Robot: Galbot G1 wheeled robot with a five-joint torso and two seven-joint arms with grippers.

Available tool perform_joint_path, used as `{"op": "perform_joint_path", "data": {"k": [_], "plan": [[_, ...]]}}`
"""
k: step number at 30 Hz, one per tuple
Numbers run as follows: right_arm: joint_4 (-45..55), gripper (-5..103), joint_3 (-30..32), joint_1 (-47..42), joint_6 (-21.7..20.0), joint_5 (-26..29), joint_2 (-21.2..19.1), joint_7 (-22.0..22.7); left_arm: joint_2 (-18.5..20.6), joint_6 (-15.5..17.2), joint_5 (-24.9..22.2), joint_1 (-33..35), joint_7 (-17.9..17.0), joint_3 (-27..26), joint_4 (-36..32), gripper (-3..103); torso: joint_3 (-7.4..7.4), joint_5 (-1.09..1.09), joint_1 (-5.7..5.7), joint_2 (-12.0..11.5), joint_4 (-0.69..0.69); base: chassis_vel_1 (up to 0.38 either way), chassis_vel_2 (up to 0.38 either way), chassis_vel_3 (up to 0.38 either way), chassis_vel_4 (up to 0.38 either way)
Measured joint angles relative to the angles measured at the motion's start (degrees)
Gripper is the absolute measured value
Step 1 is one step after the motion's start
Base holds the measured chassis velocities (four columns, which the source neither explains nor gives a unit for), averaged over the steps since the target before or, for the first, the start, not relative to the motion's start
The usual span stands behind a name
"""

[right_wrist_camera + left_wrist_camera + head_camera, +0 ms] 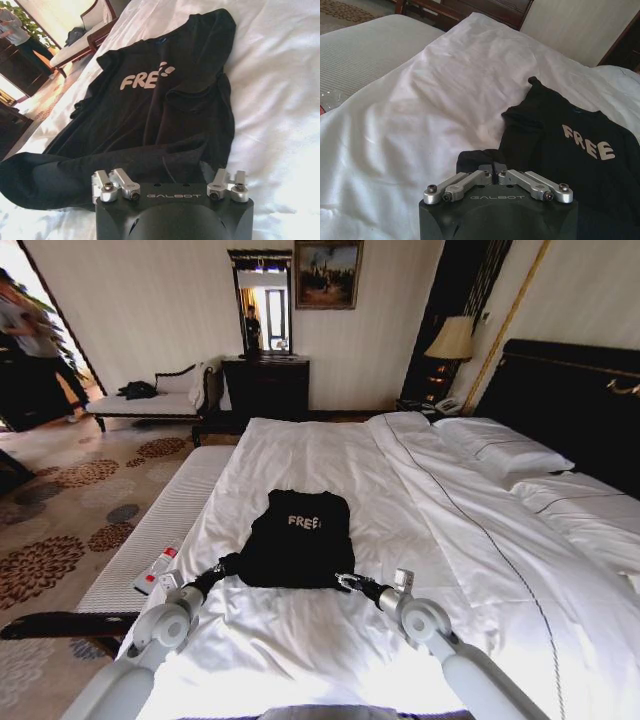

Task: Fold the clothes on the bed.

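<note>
On one bed, one black T-shirt, two grippers.

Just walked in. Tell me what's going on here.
A two-armed robot is folding a black T-shirt with "FREE" lettering, spread on the white bed. The left gripper is at the shirt's near left corner, its fingers closed together on the hem. The right gripper is at the near right corner, fingers spread, with the hem lying between them. The shirt's sides look already turned in; the bottom edge is still flat on the sheet, not yet folded up.
</note>
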Motion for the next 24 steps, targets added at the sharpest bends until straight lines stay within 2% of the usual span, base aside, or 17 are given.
{"op": "perform_joint_path", "data": {"k": [1, 3, 7, 14, 16, 17, 18, 19, 20, 21, 24], "plan": [[0.2, 68, -0.2, 0.1, 0.0, 0.1, 0.0, 0.0, 0.0, 0.0, 0.0, 0.0, 0.0, 0.0, 0.0, 1, 0.0, -0.01, 0.0, 0.0, 0.0, 0.0, 0.0, 0.0, 0.0], [0.2, 68, -0.4, 0.3, -0.1, 0.1, 0.0, 0.1, 0.0, 0.0, 0.0, 0.0, 0.0, 0.0, 0.0, 1, 0.0, -0.01, 0.0, 0.0, 0.0, 0.0, 0.0, 0.0, 0.0], [-0.6, 56, -0.9, 0.6, 0.0, -0.3, 0.0, 0.1, 0.0, 0.0, 0.1, 0.2, 0.0, 0.0, -0.3, 1, 0.0, -0.01, 0.0, 0.0, 0.0, 0.0, 0.0, 0.0, 0.0], [-1.9, 54, -1.2, 0.8, 0.2, -1.4, -0.3, -0.1, 0.3, 0.0, 0.1, 0.4, 0.1, -0.1, -1.2, 1, 0.0, 0.0, 0.0, 0.0, 0.0, 0.0, 0.0, 0.0, 0.0], [-2.5, 47, -1.5, 1.3, 0.2, -1.5, -0.3, -0.1, 0.4, 0.0, 0.1, 0.4, 0.1, -0.2, -1.5, 1, 0.0, 0.0, 0.0, 0.0, 0.0, 0.0, 0.0, 0.0, 0.0], [-2.5, 47, -1.5, 1.3, 0.2, -1.5, -0.3, -0.1, 0.4, 0.0, 0.1, 0.4, 0.1, -0.2, -1.5, 1, 0.0, 0.0, 0.0, 0.0, 0.0, 0.0, 0.0, 0.0, 0.0], [-2.6, 41, -1.6, 1.4, 0.2, -1.5, -0.4, -0.1, 0.5, 0.0, 0.1, 0.5, 0.1, -0.3, -1.6, 1, 0.0, 0.0, 0.0, 0.0, 0.0, 0.0, 0.0, 0.0, 0.0], [-2.6, 41, -1.7, 1.5, 0.3, -1.5, -0.4, -0.1, 0.5, 0.0, 0.1, 0.6, 0.1, -0.3, -1.7, 1, 0.0, 0.0, 0.0, 0.0, 0.0, 0.0, 0.0, 0.0, 0.0], [-2.7, 36, -1.7, 1.5, 0.3, -1.5, -0.4, -0.1, 0.5, 0.0, 0.0, 0.6, 0.1, -0.4, -1.8, 1, 0.0, 0.0, 0.0, 0.0, 0.0, 0.0, 0.0, 0.0, 0.0], [-2.7, 36, -1.7, 1.5, 0.3, -1.5, -0.4, -0.1, 0.5, 0.0, 0.0, 0.6, 0.1, -0.4, -1.8, 1, 0.0, 0.0, 0.0, 0.0, 0.0, 0.0, 0.0, 0.0, 0.0], [-2.7, 19, -1.5, 1.3, 0.4, -1.4, -0.6, 0.0, 0.6, 0.0, 0.0, 0.8, 0.1, -0.6, -1.9, 1, 0.0, 0.0, 0.0, 0.0, 0.0, 0.0, 0.0, 0.0, 0.0]]}}
